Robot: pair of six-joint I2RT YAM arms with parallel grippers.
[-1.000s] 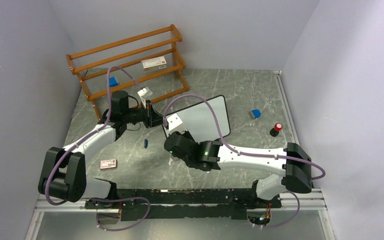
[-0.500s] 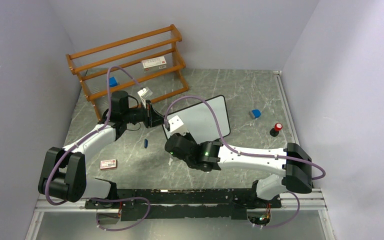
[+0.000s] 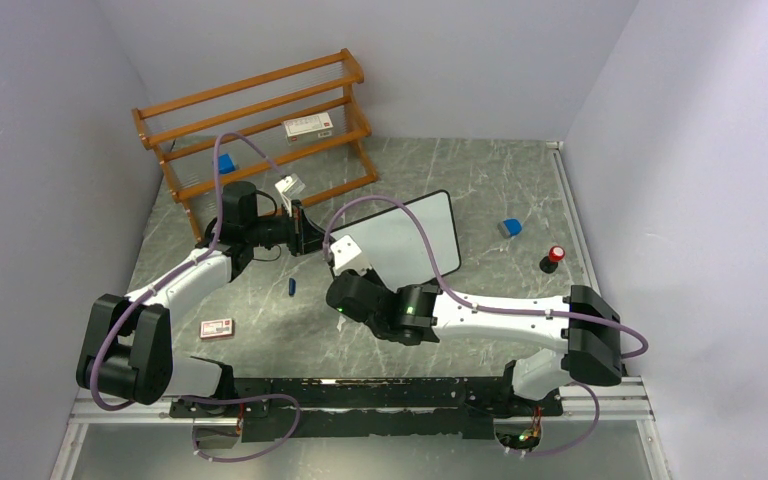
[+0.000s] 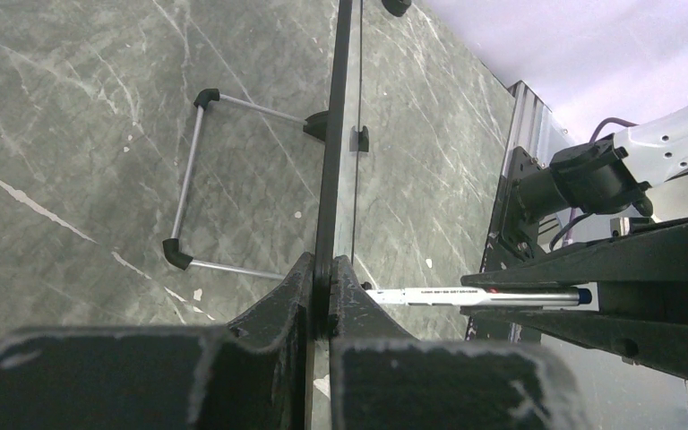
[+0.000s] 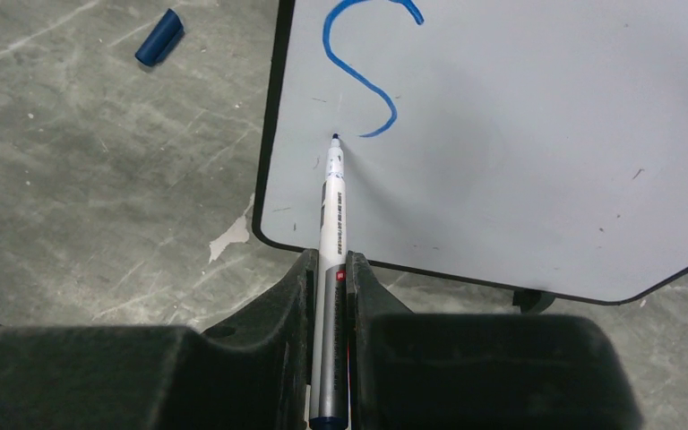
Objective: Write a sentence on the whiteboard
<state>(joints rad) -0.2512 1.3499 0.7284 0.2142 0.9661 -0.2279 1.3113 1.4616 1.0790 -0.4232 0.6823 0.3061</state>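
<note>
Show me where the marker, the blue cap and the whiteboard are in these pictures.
marker (image 5: pixel 333 215), right wrist view, on its white barrel.
blue cap (image 5: pixel 159 38), right wrist view, on the middle of the cap.
whiteboard (image 5: pixel 537 161), right wrist view, on the bare white surface.

1. The table looks like grey veined stone, matt.
2. The whiteboard has a smooth, faintly glossy white face and a thin black frame; its stand is bare metal wire.
3. The marker is smooth white plastic.
4. The left end effector and right end effector are matt black, scuffed at the edges.
5. The rack, upper left, is varnished wood.
</note>
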